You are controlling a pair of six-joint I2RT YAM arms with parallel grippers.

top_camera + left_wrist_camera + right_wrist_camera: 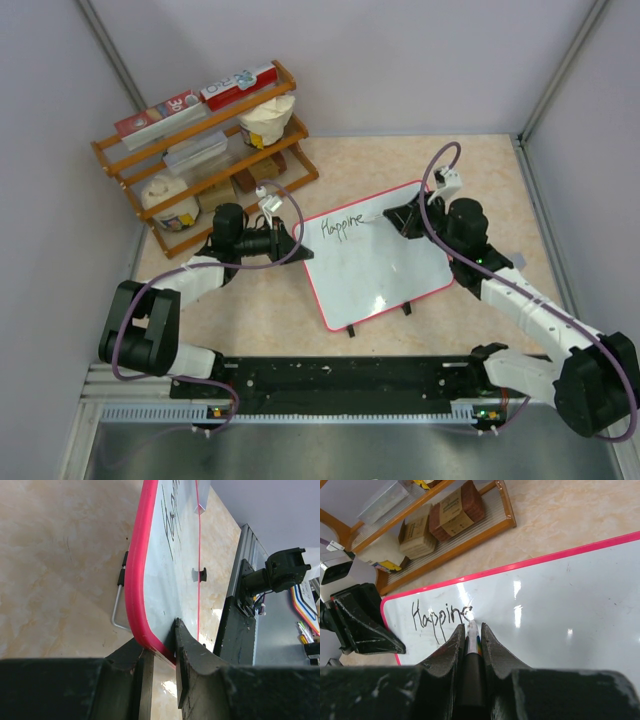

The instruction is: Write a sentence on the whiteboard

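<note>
White left arm (pixel 195 278) with black joint housings, white right arm (pixel 530 305) alike, thin purple cables (pixel 430 175), scuffed matte black fingers (pixel 447 652)

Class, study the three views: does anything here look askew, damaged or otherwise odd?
The whiteboard lies turned at an angle to the table edge, its left corner pinched by the left gripper. The writing stops at "Happine", unfinished, with the right gripper holding a marker at its end. Nothing looks spilled or broken.
</note>
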